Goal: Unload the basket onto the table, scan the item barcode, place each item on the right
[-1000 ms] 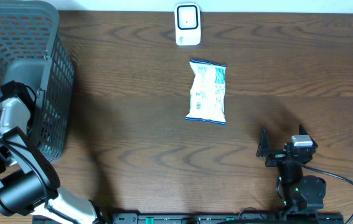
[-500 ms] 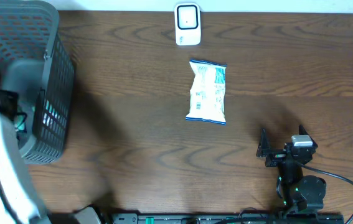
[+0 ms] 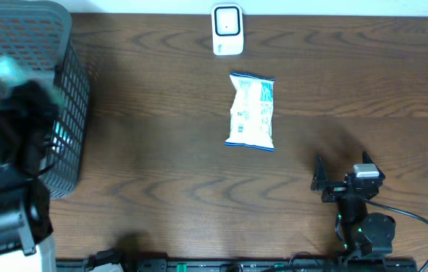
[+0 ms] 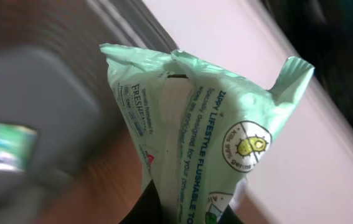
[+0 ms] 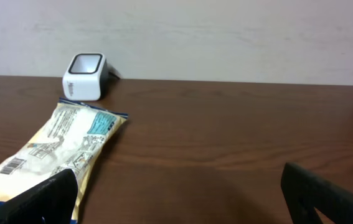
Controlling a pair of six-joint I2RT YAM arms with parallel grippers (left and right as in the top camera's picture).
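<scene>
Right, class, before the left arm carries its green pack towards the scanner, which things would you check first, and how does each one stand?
1. Left gripper shut on the green pack: ok.
2. Barcode on the pack facing outward: cannot tell; none shows in the wrist view.
3. Pack lifted clear of the basket: ok.
4. Scanner uncovered: ok.
5. Space in front of the scanner free: not ok; the blue-white bag lies there.
6. Right gripper open, out of the way at the near edge: ok.
</scene>
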